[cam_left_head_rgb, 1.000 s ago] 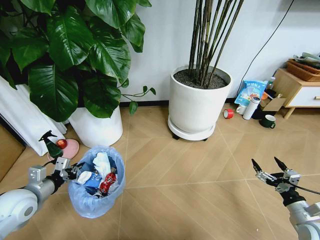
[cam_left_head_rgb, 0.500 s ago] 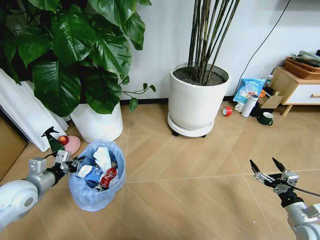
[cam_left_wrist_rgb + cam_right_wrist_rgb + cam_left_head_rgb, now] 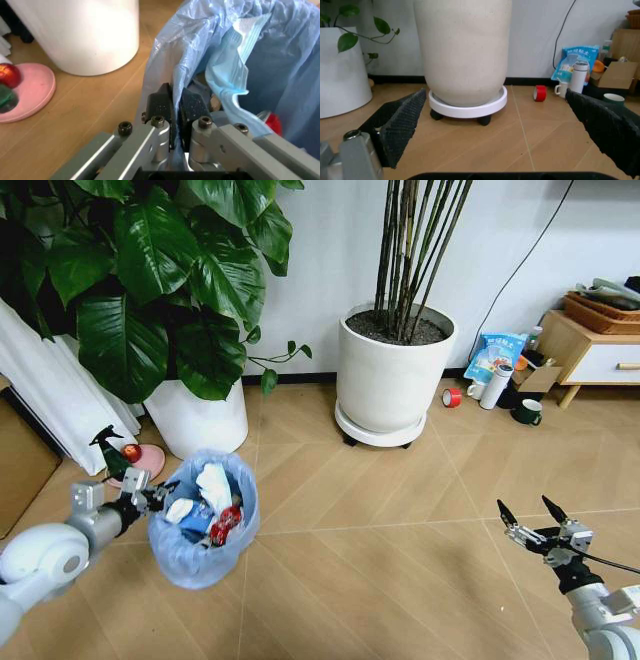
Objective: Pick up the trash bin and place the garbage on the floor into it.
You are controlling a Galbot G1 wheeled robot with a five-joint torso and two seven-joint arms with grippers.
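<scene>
1. Left pincer [image 3: 148, 498] clamped on the rim of the trash bin [image 3: 203, 525], at the robot's near left; in the left wrist view, black fingers [image 3: 161, 107] pressed together with the light blue bag [image 3: 165, 63] pinched between them
2. Trash bin hanging from that grip, tilted, its bag open upward
3. Inside the bin: garbage [image 3: 212, 485] in a heap, with crumpled white paper on top, a red piece [image 3: 226, 518] just beside it, and a pale blue face mask [image 3: 231, 73] in the left wrist view
4. Right pincer [image 3: 533, 516] spread wide and gripping nothing, held low over the wooden floor [image 3: 400, 510] at the near right, well apart from the bin
5. Beyond the bin, to the left: a pink dish [image 3: 150, 461] on the floor carrying a red apple [image 3: 131, 452], with a dark green spray bottle [image 3: 112, 454] next to it
6. Behind those, a white pot [image 3: 200, 420] with a broad-leaved plant [image 3: 150, 280]
7. Farther off at the wall, a large white pot [image 3: 388, 375] on a wheeled saucer, holding tall thin stems
8. To the far right: a red tape roll [image 3: 453, 397], a white tumbler [image 3: 497, 386], a dark green mug [image 3: 527, 412], a blue packet [image 3: 497, 356] leaning on the wall, and a wooden cabinet [image 3: 590, 352]
</scene>
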